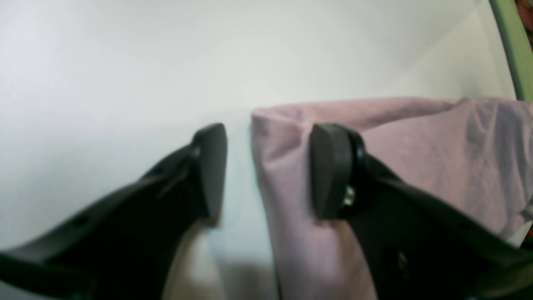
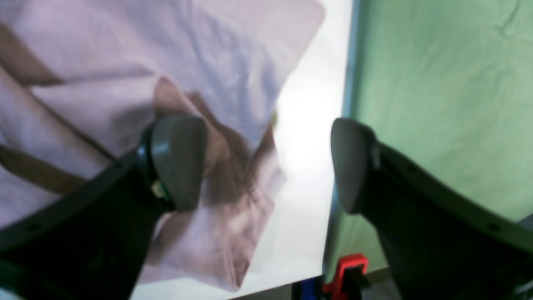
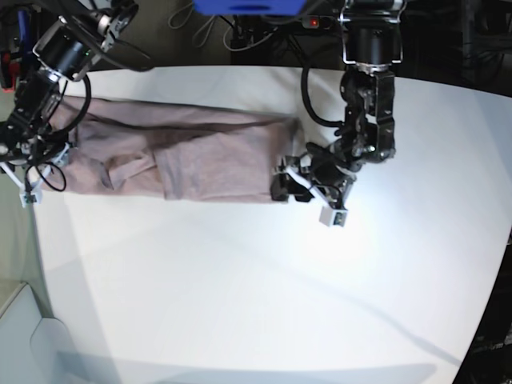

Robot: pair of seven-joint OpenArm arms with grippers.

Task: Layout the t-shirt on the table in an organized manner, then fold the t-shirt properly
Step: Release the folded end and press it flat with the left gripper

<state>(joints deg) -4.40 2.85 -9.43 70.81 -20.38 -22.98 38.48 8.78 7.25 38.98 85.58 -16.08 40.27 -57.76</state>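
Observation:
The mauve t-shirt point(image 3: 184, 156) lies as a long folded strip across the far part of the white table point(image 3: 240, 280). My left gripper point(image 3: 288, 180) is at the strip's right end. In the left wrist view it point(image 1: 270, 171) stands open astride the t-shirt's point(image 1: 416, 154) edge, with one finger point(image 1: 331, 171) over the cloth and the other over bare table point(image 1: 125, 62). My right gripper point(image 3: 44, 172) hovers at the strip's left end. It point(image 2: 266, 162) is wide open, one finger point(image 2: 177, 160) above the rumpled t-shirt point(image 2: 125, 83), the other beyond the table point(image 2: 308, 125) edge.
A green surface point(image 2: 437, 83) lies below the table's left edge, with a red clamp point(image 2: 349, 266) at the rim. Cables and a blue object point(image 3: 248, 6) sit behind the table's far edge. The near half of the tabletop is bare white.

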